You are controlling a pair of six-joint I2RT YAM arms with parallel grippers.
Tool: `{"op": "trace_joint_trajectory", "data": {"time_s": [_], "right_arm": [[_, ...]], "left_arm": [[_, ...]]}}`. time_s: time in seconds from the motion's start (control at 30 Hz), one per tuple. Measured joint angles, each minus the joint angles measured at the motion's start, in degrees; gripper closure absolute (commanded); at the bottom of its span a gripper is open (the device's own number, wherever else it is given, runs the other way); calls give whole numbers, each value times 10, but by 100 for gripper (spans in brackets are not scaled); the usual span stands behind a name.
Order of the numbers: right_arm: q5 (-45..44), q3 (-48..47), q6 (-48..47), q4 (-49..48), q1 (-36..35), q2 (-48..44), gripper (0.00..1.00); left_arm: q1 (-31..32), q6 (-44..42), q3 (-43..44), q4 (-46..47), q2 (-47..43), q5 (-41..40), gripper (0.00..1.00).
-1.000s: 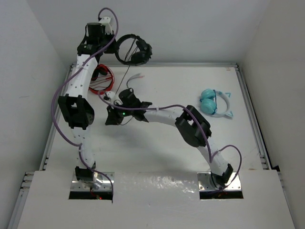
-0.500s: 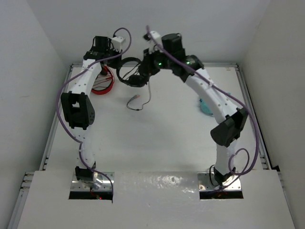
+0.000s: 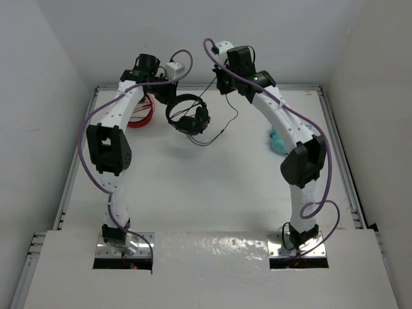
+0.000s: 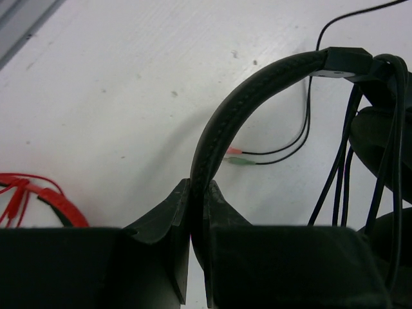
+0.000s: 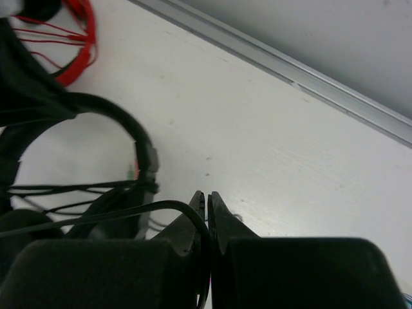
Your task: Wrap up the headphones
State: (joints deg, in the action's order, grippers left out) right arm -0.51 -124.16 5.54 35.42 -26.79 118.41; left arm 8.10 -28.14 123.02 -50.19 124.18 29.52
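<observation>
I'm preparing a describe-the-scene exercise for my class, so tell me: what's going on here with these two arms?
The left fingers are clamped on the headband of the black headphones, holding them up off the table near its far edge. The right fingers pinch the thin cable, which runs straight between them and the headphones. A few strands already lie across the set. The red headphones and the teal ones lie aside, untouched.

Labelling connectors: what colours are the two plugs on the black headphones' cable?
One pinkish-red plug, one green plug; clearest in the left wrist view.
</observation>
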Motion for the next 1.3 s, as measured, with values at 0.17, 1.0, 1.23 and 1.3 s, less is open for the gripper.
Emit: {"op": "trace_joint_trajectory", "data": {"time_s": [0.17,1.0,1.23,1.3], "right_arm": [[-27,16,12,-49,16,15,100],[41,334,174,-532,24,70,37],[34,395,209,-562,23,78,32],[32,398,223,-567,22,91,32]], "left_arm": [[2,1,17,-27,0,47,100],[-7,209,301,-1,-5,147,100],[-13,242,302,29,-5,148,100],[-14,247,302,38,-5,149,100]]}}
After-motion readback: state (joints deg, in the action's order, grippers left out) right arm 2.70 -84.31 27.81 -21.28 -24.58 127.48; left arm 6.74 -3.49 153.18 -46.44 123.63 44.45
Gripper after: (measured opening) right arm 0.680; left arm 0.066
